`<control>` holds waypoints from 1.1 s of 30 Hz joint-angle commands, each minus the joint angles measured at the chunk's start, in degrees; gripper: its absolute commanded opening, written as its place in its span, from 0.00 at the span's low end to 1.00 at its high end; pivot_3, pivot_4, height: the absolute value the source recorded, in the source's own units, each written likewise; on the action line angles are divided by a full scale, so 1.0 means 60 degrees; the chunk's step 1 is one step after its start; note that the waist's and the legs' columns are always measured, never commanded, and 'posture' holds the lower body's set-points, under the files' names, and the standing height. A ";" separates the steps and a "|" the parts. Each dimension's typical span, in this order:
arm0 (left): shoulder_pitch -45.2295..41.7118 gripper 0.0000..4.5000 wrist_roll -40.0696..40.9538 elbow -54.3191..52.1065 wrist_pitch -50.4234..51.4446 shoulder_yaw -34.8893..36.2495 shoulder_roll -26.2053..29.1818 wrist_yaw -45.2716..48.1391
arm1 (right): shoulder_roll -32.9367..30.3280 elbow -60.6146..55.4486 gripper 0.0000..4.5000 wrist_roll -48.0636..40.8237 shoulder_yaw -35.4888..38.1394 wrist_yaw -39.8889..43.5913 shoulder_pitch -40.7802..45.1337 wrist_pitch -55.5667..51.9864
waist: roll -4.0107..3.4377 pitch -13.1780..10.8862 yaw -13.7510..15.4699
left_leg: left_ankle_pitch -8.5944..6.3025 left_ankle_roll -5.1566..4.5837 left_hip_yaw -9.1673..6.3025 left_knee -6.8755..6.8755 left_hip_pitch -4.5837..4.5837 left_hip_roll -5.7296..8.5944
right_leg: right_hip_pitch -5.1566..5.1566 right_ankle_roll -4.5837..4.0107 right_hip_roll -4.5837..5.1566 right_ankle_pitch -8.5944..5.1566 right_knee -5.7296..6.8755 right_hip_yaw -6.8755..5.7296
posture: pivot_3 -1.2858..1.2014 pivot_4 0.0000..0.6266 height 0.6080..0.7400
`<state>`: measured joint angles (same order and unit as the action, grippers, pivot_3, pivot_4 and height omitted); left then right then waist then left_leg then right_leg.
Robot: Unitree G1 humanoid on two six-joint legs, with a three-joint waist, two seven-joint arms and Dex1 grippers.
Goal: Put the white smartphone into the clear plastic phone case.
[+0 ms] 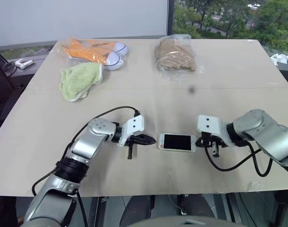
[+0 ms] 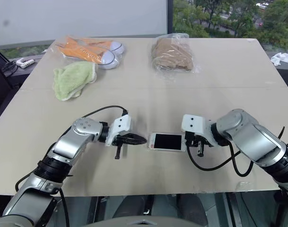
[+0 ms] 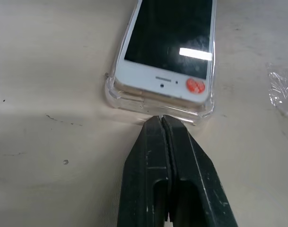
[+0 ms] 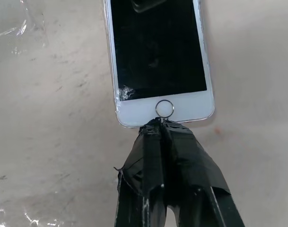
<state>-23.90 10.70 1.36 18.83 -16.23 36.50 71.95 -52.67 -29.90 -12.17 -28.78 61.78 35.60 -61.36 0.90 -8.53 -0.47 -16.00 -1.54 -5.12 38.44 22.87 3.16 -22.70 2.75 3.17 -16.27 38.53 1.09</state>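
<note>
The white smartphone (image 1: 177, 142) lies screen up near the table's front middle. In the left wrist view its speaker end (image 3: 162, 82) sits inside the clear plastic phone case (image 3: 116, 97), whose rim wraps that end. My left gripper (image 3: 161, 119) is shut, and its tips touch the case's end wall; from the head it shows at the phone's left end (image 1: 153, 139). Shut as well, my right gripper (image 4: 160, 124) has its tips pressed on the phone's home-button end, at the phone's right end (image 1: 199, 140). The case at that end cannot be made out.
At the table's back lie orange sneakers in a clear bag (image 1: 94, 51), a green cloth (image 1: 80, 79) and a brown item in a clear bag (image 1: 175, 54). Crinkly clear plastic (image 3: 281, 90) lies near the phone. The table's front edge (image 1: 148, 194) is close behind both hands.
</note>
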 commanded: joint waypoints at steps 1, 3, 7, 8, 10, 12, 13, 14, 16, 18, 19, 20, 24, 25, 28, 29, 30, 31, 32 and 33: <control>0.0156 0.00 0.0008 -0.0358 0.0073 -0.0175 -0.0263 -0.0264 | 0.0307 -0.0106 0.01 -0.0044 -0.0161 -0.0149 0.0342 -0.0073 | 0.0001 0.0001 0.0014 | 0.0000 0.0000 -0.0002 0.0001 -0.0001 0.0000 | 0.0002 0.0000 0.0000 0.0000 0.0001 -0.0002 | 0.52 0.24 1.00; 0.0172 0.00 -0.0008 -0.0396 0.0118 -0.0199 -0.0334 -0.0331 | 0.0407 -0.0085 0.01 -0.0035 -0.0258 -0.0191 0.0401 -0.0102 | 0.0001 0.0001 0.0037 | 0.0000 0.0000 -0.0003 0.0004 -0.0001 0.0000 | 0.0003 0.0000 0.0000 0.0000 0.0003 -0.0004 | 0.52 0.24 1.00; 0.0205 0.00 0.0023 -0.0555 0.0246 -0.0216 -0.0444 -0.0391 | 0.0624 -0.0044 0.01 -0.0027 -0.0378 -0.0334 0.0477 -0.0137 | 0.0001 0.0002 0.0048 | 0.0000 0.0000 -0.0003 0.0006 -0.0001 0.0002 | 0.0002 0.0000 0.0001 0.0000 0.0003 -0.0004 | 0.52 0.24 1.00; 0.0200 0.00 0.0027 -0.0567 0.0262 -0.0215 -0.0452 -0.0396 | 0.0672 -0.0038 0.01 -0.0044 -0.0351 -0.0372 0.0470 -0.0151 | 0.0001 0.0002 0.0048 | 0.0000 0.0000 -0.0003 0.0006 -0.0001 0.0002 | 0.0002 0.0000 0.0001 0.0000 0.0004 -0.0004 | 0.52 0.24 1.00; 0.0185 0.00 0.0025 -0.0572 0.0279 -0.0213 -0.0449 -0.0399 | 0.0699 -0.0035 0.01 -0.0064 -0.0319 -0.0420 0.0448 -0.0166 | 0.0001 0.0002 0.0048 | 0.0000 0.0000 -0.0004 0.0006 -0.0001 0.0002 | 0.0002 0.0000 0.0001 0.0000 0.0005 -0.0005 | 0.52 0.24 1.00; 0.0130 0.00 0.0042 -0.0565 0.0303 -0.0165 -0.0423 -0.0384 | 0.0636 -0.0040 0.01 -0.0056 -0.0280 -0.0459 0.0399 -0.0164 | 0.0001 0.0002 0.0048 | 0.0000 0.0000 -0.0003 0.0006 -0.0001 0.0002 | 0.0002 0.0000 0.0001 0.0000 0.0005 -0.0004 | 0.52 0.24 1.00; 0.0089 0.00 0.0115 -0.0578 0.0341 -0.0074 -0.0402 -0.0365 | 0.0592 -0.0046 0.01 -0.0058 -0.0219 -0.0480 0.0369 -0.0163 | 0.0001 0.0002 0.0047 | 0.0000 0.0000 -0.0004 0.0006 -0.0001 0.0002 | 0.0002 0.0000 0.0001 0.0000 0.0005 -0.0005 | 0.52 0.24 1.00; 0.0042 0.00 0.0216 -0.0590 0.0402 0.0043 -0.0390 -0.0355 | 0.0540 -0.0065 0.01 -0.0075 -0.0154 -0.0478 0.0350 -0.0159 | 0.0001 0.0001 0.0046 | 0.0000 0.0000 -0.0004 0.0006 -0.0001 0.0002 | 0.0002 0.0000 0.0001 0.0000 0.0005 -0.0005 | 0.52 0.24 1.00; -0.0054 0.00 0.0538 -0.0661 0.0553 0.0328 -0.0362 -0.0267 | 0.0507 -0.0156 0.01 -0.0242 0.0104 -0.0465 0.0339 -0.0241 | 0.0001 0.0001 0.0039 | 0.0000 0.0000 -0.0004 0.0006 -0.0001 0.0002 | 0.0002 0.0000 0.0001 0.0000 0.0005 -0.0005 | 0.52 0.24 1.00; -0.0111 0.00 0.0803 -0.0742 0.0705 0.0504 -0.0336 -0.0185 | 0.0517 -0.0236 0.01 -0.0428 0.0326 -0.0474 0.0342 -0.0345 | 0.0001 0.0001 0.0008 | 0.0000 0.0000 -0.0004 0.0005 -0.0001 0.0002 | 0.0001 0.0000 0.0001 0.0000 0.0005 -0.0005 | 0.52 0.24 1.00; -0.0199 0.00 0.0893 -0.0731 0.0799 0.0593 -0.0334 -0.0220 | 0.0491 -0.0323 0.01 -0.0611 0.0568 -0.0458 0.0363 -0.0472 | 0.0001 0.0001 -0.0002 | 0.0000 0.0000 -0.0004 0.0005 -0.0001 0.0002 | 0.0000 0.0000 0.0001 0.0000 0.0006 -0.0005 | 0.52 0.24 1.00; -0.0274 0.00 0.0838 -0.0685 0.0792 0.0575 -0.0258 -0.0207 | 0.0377 -0.0391 0.01 -0.0762 0.0808 -0.0415 0.0376 -0.0559 | 0.0001 0.0001 -0.0003 | 0.0000 0.0000 -0.0004 0.0005 -0.0001 0.0002 | 0.0000 0.0000 0.0001 0.0000 0.0007 -0.0005 | 0.52 0.24 1.00; -0.0269 0.00 0.0583 -0.0553 0.0638 0.0277 -0.0021 -0.0097 | -0.0652 -0.0273 0.01 -0.0673 0.1003 -0.0205 0.0292 -0.0314 | 0.0000 0.0001 -0.0010 | 0.0000 -0.0001 -0.0004 0.0004 0.0000 0.0002 | 0.0002 0.0000 0.0001 0.0000 0.0005 -0.0006 | 0.52 0.24 1.00; -0.0257 0.00 0.0561 -0.0541 0.0633 0.0218 -0.0002 -0.0092 | -0.0840 -0.0197 0.01 -0.0639 0.0994 -0.0184 0.0281 -0.0223 | 0.0001 0.0001 -0.0013 | 0.0000 -0.0001 -0.0001 0.0002 0.0000 0.0003 | 0.0001 0.0000 0.0002 0.0000 0.0001 -0.0003 | 0.52 0.24 1.00; -0.0262 0.00 0.0244 -0.0485 0.0509 -0.0032 0.0135 -0.0084 | -0.1359 0.0065 0.01 -0.0424 0.0816 -0.0099 0.0273 0.0093 | 0.0000 0.0000 -0.0027 | 0.0000 -0.0001 -0.0001 -0.0003 -0.0001 0.0002 | -0.0001 0.0000 0.0001 0.0000 0.0000 -0.0003 | 0.52 0.24 1.00; -0.0281 0.00 0.0206 -0.0468 0.0513 -0.0066 0.0152 -0.0088 | -0.1462 0.0103 0.01 -0.0353 0.0704 -0.0061 0.0264 0.0164 | -0.0001 0.0000 -0.0040 | 0.0000 -0.0001 0.0000 -0.0004 -0.0001 0.0001 | -0.0002 0.0000 0.0000 0.0000 0.0000 -0.0002 | 0.52 0.24 1.00; -0.0309 0.00 0.0182 -0.0441 0.0508 -0.0084 0.0145 -0.0102 | -0.1542 0.0115 0.01 -0.0264 0.0562 -0.0028 0.0247 0.0226 | -0.0001 0.0000 -0.0047 | 0.0000 -0.0001 0.0001 -0.0005 0.0000 0.0000 | -0.0003 0.0000 -0.0001 0.0000 0.0001 0.0001 | 0.52 0.24 1.00; -0.0352 0.00 0.0154 -0.0402 0.0499 -0.0103 0.0127 -0.0123 | -0.1617 0.0104 0.01 -0.0163 0.0387 0.0026 0.0228 0.0297 | -0.0001 0.0000 -0.0047 | 0.0000 0.0000 0.0001 -0.0005 -0.0001 -0.0001 | -0.0003 0.0000 -0.0001 0.0000 0.0001 0.0001 | 0.52 0.24 1.00; -0.0407 0.00 0.0114 -0.0369 0.0502 -0.0139 0.0102 -0.0139 | -0.1679 0.0068 0.01 -0.0028 0.0143 0.0082 0.0211 0.0360 | -0.0001 0.0000 -0.0042 | 0.0000 -0.0001 0.0001 -0.0005 -0.0001 -0.0001 | -0.0003 0.0000 -0.0001 0.0000 0.0001 0.0002 | 0.52 0.24 1.00; -0.0450 0.00 0.0073 -0.0357 0.0499 -0.0178 0.0080 -0.0140 | -0.1706 0.0037 0.01 0.0105 -0.0075 0.0121 0.0215 0.0421 | 0.0000 0.0000 -0.0039 | 0.0000 -0.0001 0.0002 -0.0005 0.0000 -0.0001 | -0.0003 0.0000 -0.0001 0.0000 0.0000 0.0001 | 0.52 0.24 1.00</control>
<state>-25.69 11.27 -0.31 22.64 -17.31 36.83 71.10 -62.39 -28.69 -12.73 -28.27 61.73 36.88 -59.87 0.90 -8.53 -0.71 -16.00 -1.54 -5.11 38.41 22.87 3.16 -22.72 2.75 3.16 -16.27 38.53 1.10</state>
